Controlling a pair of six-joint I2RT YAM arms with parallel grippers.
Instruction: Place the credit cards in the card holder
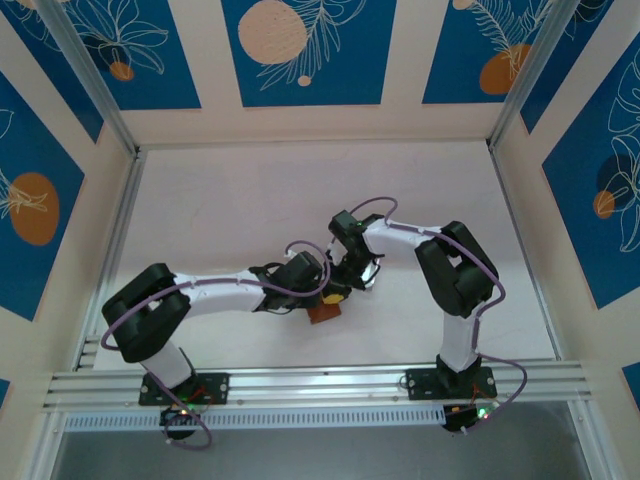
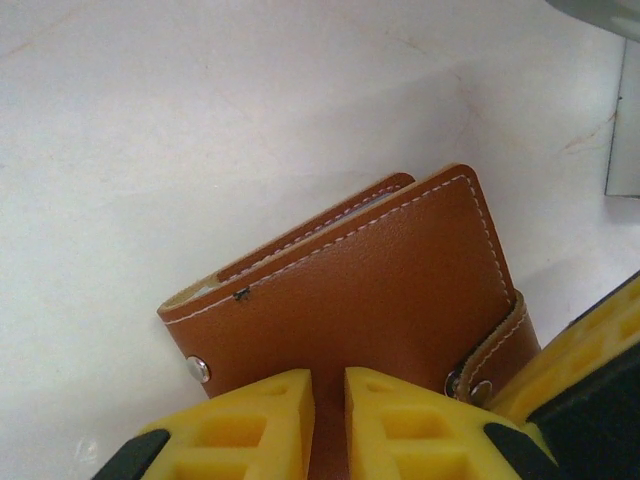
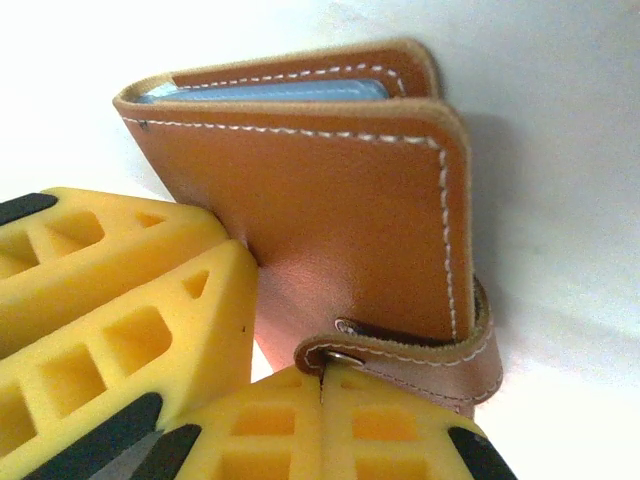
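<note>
Two grips | edge of card holder (image 3: 320,200) pinched by nearly closed left gripper (image 2: 328,388) | strap (image 3: 430,355) clamped by closed right gripper (image 3: 322,380)

Brown leather folding card holder (image 3: 330,200) is showing smooth, faintly grained leather w/ a soft sheen. Pale thread stitching is running along its edges. Cut edges are looking paler & slightly fuzzy. Its narrow leather strap (image 3: 440,365) is carrying a shiny metal stud. A round metal snap (image 2: 200,371) is glinting lower left in the left wrist view. Pale blue card (image 3: 270,92), top of the right wrist view, is looking smooth, plastic-like. Left gripper (image 2: 328,385) & right gripper (image 3: 322,385) are showing matt yellow rubbery pads w/ moulded cells and black backing. White table (image 2: 150,120) is looking matt, faintly scuffed.
</note>
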